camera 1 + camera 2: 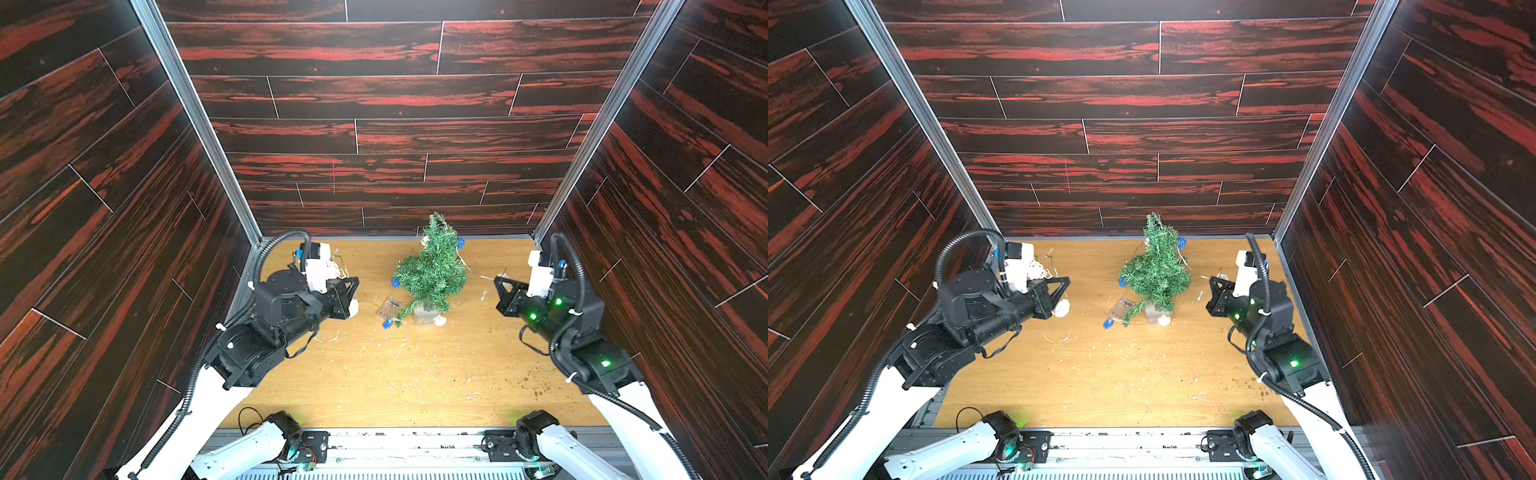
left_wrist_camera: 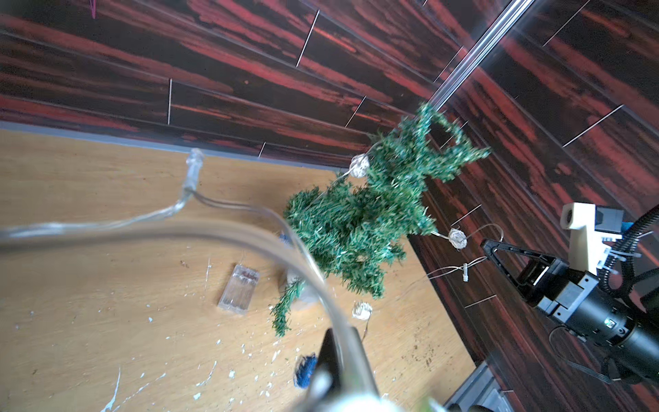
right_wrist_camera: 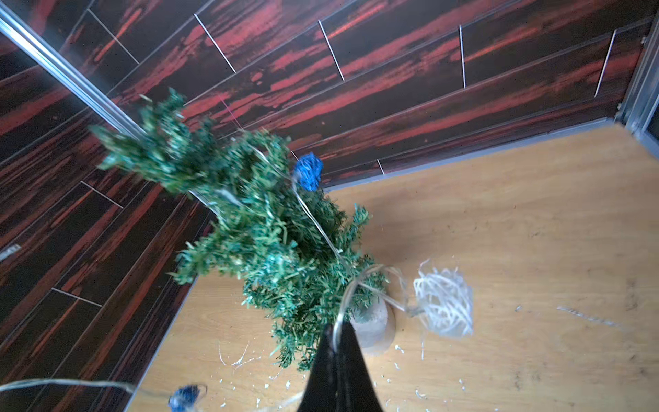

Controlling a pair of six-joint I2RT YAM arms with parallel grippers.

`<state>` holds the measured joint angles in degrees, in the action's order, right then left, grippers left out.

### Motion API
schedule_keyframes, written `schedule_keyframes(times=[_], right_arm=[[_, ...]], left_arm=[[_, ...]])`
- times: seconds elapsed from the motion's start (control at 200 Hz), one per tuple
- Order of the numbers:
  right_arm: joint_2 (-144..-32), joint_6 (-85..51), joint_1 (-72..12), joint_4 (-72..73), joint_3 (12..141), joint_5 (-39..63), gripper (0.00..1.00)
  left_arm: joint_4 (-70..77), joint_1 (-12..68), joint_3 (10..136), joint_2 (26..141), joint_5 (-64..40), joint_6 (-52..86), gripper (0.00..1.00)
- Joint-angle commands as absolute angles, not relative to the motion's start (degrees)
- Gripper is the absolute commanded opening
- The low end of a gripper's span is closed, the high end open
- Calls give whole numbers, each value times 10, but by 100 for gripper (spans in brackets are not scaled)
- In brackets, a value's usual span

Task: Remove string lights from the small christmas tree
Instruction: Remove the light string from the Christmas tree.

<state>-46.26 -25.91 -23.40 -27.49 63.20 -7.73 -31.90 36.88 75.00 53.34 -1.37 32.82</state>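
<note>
Right wrist view brings the string lights [image 3: 444, 303] closest to us: thin pale wire, springy and kinked, strung with woven ball ornaments. A blue ball [image 3: 308, 171] is caught high on the small christmas tree [image 1: 432, 270], and a white ball [image 2: 358, 166] sits high on its left side. The tree stands at the far middle of the counter [image 1: 415, 374], upright with its tip leaning a little. Its bristly green branches spread over a squat pale pot [image 3: 372, 321]. The wire's clear rectangular battery box [image 2: 239, 294] lies flat on the counter just left of the pot.

From the tree the wire runs out both ways, roughly left to right across the scene, so the tree sits between the two arms. The left jaws are together on the strand at the left. The right jaws are together on a loop at the right, with a white ornament dangling just beside them. Neither touches the branches, and we judge both about equally near the tree.

Since the loops wind round an upright tree, we think the coming move must carry wire up and over the tip rather than sideways, or the light pot may tip. Pale flecks [image 1: 376, 345] litter the wood-grain counter
</note>
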Motion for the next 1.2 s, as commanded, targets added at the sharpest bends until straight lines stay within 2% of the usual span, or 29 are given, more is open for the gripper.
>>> schedule_keyframes(times=[0.0,0.431,0.767,1.197], right_arm=[[-482,-220,-232,-310,692,-84,0],[-595,-155,-215,-337,912,-80,0],[-688,-153,-170,-303,1041,-32,0],[-747,-184,-113,-266,1105,39,0]], left_arm=[[-324,371,797,541,-20,324,0],[-363,370,985,627,-62,290,0],[-358,371,1155,718,-22,230,0],[-395,370,1397,853,-41,193,0]])
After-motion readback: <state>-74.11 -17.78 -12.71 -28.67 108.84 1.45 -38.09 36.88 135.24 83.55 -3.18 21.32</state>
